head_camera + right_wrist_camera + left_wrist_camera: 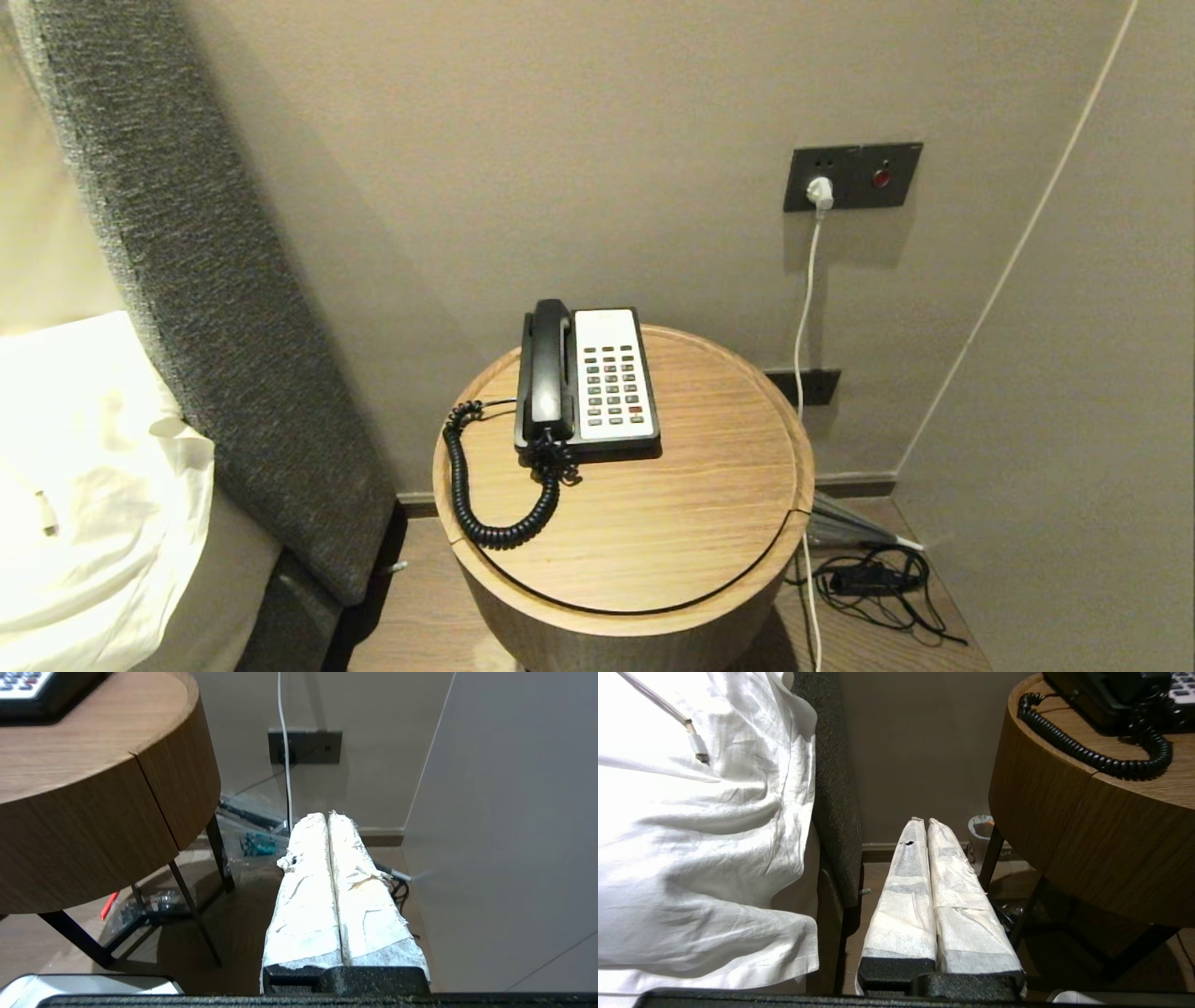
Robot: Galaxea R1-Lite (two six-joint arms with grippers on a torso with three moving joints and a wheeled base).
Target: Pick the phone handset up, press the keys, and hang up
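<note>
Now | round wooden table [653, 523], beige corner | phone handset [544, 373] cradled | left claw [923, 822], right claw [327, 815] closed, empty

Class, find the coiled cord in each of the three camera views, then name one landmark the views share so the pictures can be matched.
Head view: the coiled cord loops on the round table's left part, beside the phone.
Left wrist view: the cord lies along the tabletop edge in the upper right corner.
Right wrist view: not in it; only a corner of the phone's keypad shows.
Shared landmark: the round wooden table.
</note>
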